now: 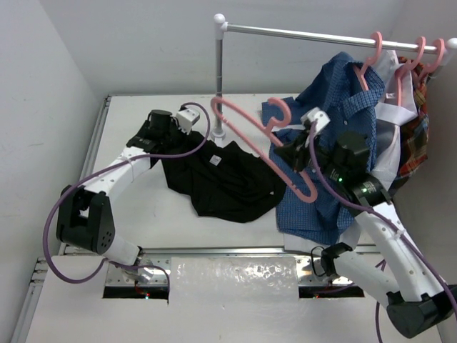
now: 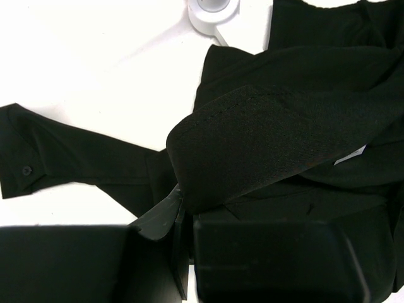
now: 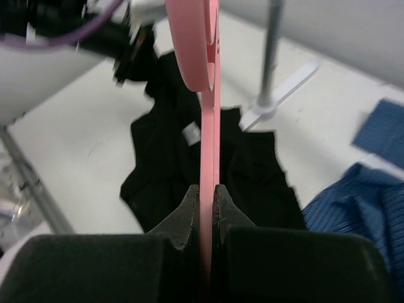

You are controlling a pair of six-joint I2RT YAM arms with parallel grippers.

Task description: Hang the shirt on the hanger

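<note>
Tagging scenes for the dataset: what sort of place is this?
Probably a robotics lab cell staged for laundry, not a home: a white table walled by plain white panels, and a metal garment rail hung with pink hangers.

No words or numbers can be read anywhere here. The black shirt (image 1: pixel 227 184) has a small white label (image 1: pixel 214 161) inside its neck. From above the label is only a tiny white spot. In the right wrist view it is a blurry white patch (image 3: pixel 191 134). If there is any print on it, it is too small to make out.
</note>
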